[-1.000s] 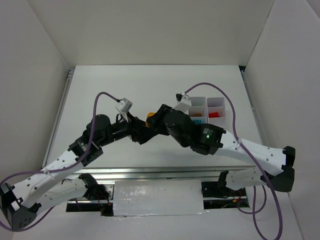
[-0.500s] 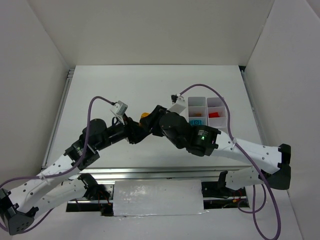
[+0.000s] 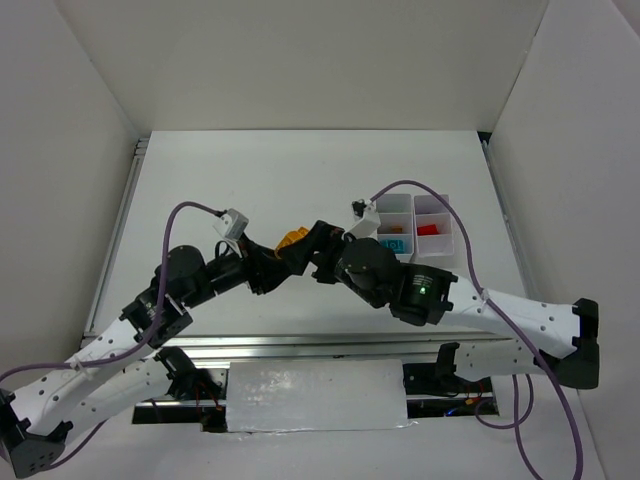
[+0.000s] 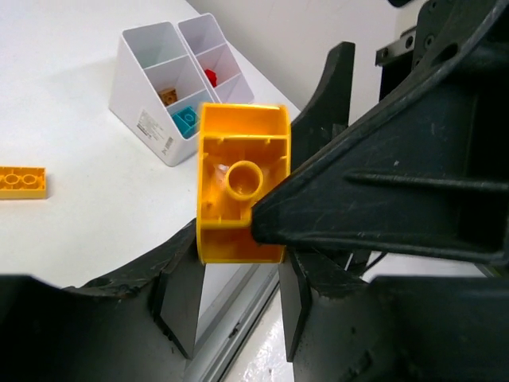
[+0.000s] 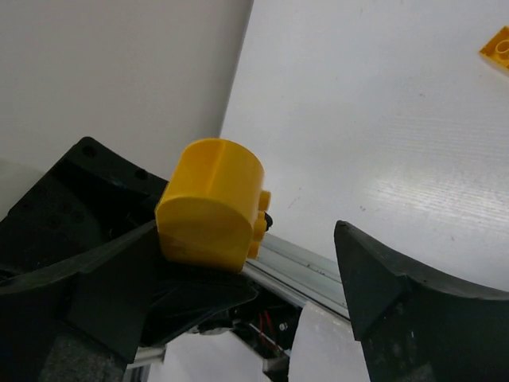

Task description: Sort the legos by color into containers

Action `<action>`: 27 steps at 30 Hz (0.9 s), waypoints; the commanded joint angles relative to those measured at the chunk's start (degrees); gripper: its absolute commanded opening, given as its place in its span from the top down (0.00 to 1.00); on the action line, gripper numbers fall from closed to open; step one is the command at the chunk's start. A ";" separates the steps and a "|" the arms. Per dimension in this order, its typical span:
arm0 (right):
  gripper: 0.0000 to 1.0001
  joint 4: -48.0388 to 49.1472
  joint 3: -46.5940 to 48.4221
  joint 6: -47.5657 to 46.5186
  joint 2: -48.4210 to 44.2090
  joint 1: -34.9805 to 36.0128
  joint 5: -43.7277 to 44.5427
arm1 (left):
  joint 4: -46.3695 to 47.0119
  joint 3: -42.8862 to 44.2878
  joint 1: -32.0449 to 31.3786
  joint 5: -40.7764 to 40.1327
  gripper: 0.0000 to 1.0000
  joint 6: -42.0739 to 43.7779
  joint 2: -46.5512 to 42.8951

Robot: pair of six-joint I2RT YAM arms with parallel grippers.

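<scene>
A yellow rounded lego (image 3: 290,239) hangs above the table's middle, with my left gripper (image 3: 280,252) shut on its lower end. In the left wrist view the lego (image 4: 242,191) shows its hollow underside between my two fingers (image 4: 179,298). My right gripper (image 3: 318,248) stands open around the same lego (image 5: 211,203), and its fingers (image 5: 382,278) are spread wide of it. The white containers (image 3: 415,222) sit to the right, holding a teal lego (image 3: 393,243), a red one (image 3: 428,229) and an orange one (image 4: 169,95).
A flat yellow-orange studded brick (image 4: 20,181) lies on the white table left of the containers (image 4: 143,87); the right wrist view shows it too (image 5: 497,44). My right arm (image 3: 420,290) covers the tray's near end. A metal rail (image 3: 300,345) runs along the near table edge.
My left gripper has shut on the yellow lego, and after that my right gripper opened and let go of it. Both arms have shifted a little.
</scene>
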 commanded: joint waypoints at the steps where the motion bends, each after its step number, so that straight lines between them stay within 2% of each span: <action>1: 0.06 1.98 -2.01 -2.84 -4.27 -0.94 -1.59 | 5.02 0.24 0.20 1.11 1.00 2.58 -2.01; 2: 0.01 1.62 -2.27 -4.15 -4.89 -1.11 -1.68 | 4.84 0.24 0.20 1.55 1.00 3.10 -2.45; 8: 0.00 8.73 -8.07 -19.62 -14.64 -3.75 -10.63 | 2.12 2.26 0.20 10.51 1.00 6.09 -1.49; 11: 0.00 11.28 -10.18 -24.89 -18.60 -8.38 -21.41 | 3.16 2.09 0.11 14.11 1.00 6.62 -1.40; 12: 0.00 10.85 -9.58 -29.69 -19.74 -9.45 -30.94 | 3.17 2.26 0.11 15.17 1.00 6.71 -1.14; 15: 0.01 5.43 -6.25 -42.34 -21.58 -10.69 -44.61 | 2.29 4.01 -0.24 22.27 1.00 8.03 0.96; 18: 0.00 -0.29 -4.04 -50.01 -23.44 -10.78 -47.29 | -0.16 6.47 -1.02 27.12 1.00 9.52 3.68; 22: 0.00 -9.43 0.96 -54.61 -20.82 -13.58 -53.86 | -2.80 9.20 -3.75 35.10 1.00 11.72 5.54; 27: 0.02 -11.13 3.26 -56.11 -18.26 -14.21 -60.91 | -1.75 8.68 -8.67 40.66 1.00 13.48 4.84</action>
